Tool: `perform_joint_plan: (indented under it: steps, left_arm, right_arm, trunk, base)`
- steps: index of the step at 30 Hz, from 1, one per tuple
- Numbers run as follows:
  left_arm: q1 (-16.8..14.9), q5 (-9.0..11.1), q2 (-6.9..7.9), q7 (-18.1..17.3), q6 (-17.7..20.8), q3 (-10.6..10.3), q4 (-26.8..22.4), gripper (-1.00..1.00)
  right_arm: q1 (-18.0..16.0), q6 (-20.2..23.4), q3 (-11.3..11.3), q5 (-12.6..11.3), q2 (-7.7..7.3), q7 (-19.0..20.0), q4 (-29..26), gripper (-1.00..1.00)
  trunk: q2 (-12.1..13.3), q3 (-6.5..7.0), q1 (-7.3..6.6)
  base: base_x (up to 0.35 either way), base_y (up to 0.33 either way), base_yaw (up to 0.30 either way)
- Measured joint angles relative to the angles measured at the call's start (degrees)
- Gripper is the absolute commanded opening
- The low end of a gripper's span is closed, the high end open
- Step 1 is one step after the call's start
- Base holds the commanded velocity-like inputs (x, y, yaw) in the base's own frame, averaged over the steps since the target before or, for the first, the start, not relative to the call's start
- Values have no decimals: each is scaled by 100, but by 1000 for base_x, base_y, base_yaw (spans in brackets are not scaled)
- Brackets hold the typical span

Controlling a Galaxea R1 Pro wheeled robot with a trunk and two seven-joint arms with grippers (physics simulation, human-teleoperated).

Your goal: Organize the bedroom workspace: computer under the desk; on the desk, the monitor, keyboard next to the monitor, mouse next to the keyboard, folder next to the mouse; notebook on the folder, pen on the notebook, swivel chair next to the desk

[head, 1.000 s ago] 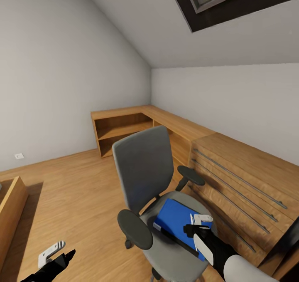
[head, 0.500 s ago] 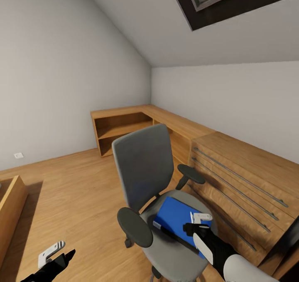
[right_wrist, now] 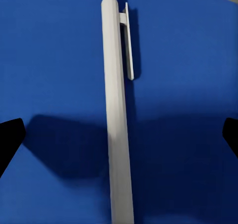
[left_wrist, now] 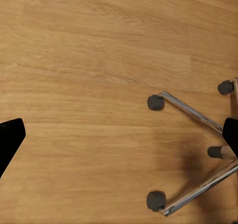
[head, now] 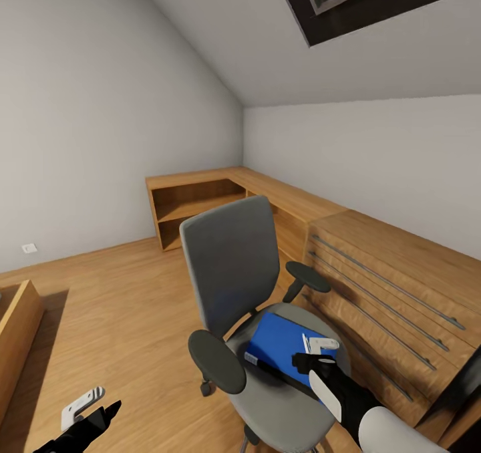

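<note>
While we are easing the right gripper down, wide open, the pen is lying centred between its fingers.

The camera is tilting slightly; the folder is resting on the swivel chair, cabinet at four o'clock. Our left gripper, open, is idling at seven o'clock.

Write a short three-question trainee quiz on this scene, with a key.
1. True or false: the folder lies on the swivel chair.
2. What lies on the folder under the right gripper? A) mouse B) pen C) notebook
3. Which gripper hangs over bare floor near the chair's casters?

Key: 1 true. 2 B. 3 the left gripper, with its fingers apart.
</note>
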Motion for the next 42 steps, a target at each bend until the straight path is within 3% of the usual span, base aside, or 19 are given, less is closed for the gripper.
perform_joint_plan:
  steps: [9,10,39,42]
  left_arm:
    - [-1,0,3,-1,2,0,0,100]
    - [0,0,2,-1,1,0,0,100]
    - [0,-1,9,-1,0,8,14,100]
    - [0,0,9,4,0,8,17,100]
  right_arm:
    - [0,4,1,-7,0,-8,-4,100]
    - [0,6,1,-7,0,-8,-4,-100]
    - [2,11,16,-39,2,14,29,-100]
    - [2,7,11,-32,1,12,132,-100]
  trunk:
    - [0,0,0]
    - [0,0,0]
    - [0,0,0]
    - [119,53,-65]
  base:
    - [0,0,0]
    - [0,0,0]
    - [0,0,0]
    - [0,0,0]
